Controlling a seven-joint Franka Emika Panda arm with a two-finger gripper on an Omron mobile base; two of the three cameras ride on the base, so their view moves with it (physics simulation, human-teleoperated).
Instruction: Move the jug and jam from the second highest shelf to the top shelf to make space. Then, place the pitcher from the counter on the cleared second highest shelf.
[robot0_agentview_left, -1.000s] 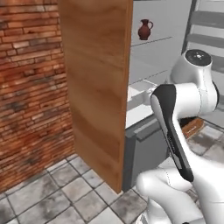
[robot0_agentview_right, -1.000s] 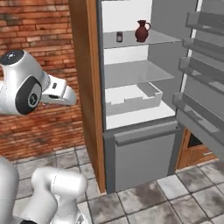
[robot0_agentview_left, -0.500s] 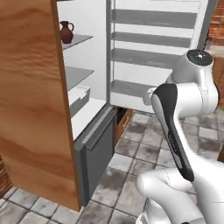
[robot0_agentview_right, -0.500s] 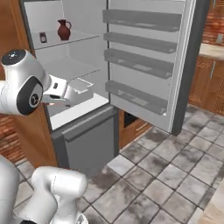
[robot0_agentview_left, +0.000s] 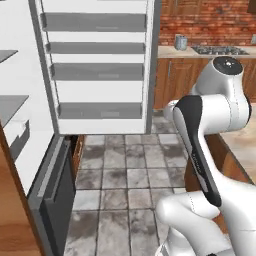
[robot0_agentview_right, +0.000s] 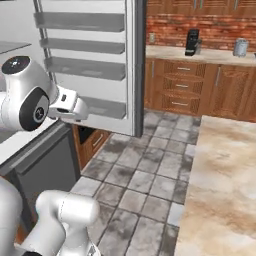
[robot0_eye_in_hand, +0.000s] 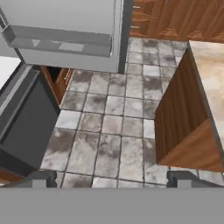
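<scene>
Since a moment ago my base has swung right — jug and jam shelves have left my views. Four grey door racks (robot0_agentview_left: 95, 71) face me on the open white fridge door. My tool (robot0_eye_in_hand: 113, 177) hangs empty over grey stone floor tiles (robot0_eye_in_hand: 111, 127), two tips spread wide. Light beige marbled worktop (robot0_agentview_right: 220, 175) lies right — pitcher unseen.

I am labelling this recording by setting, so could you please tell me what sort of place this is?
A home kitchen, rendered. An open fridge door with grey racks, a stone counter over wooden drawers, and a stovetop against a brick wall.
</scene>
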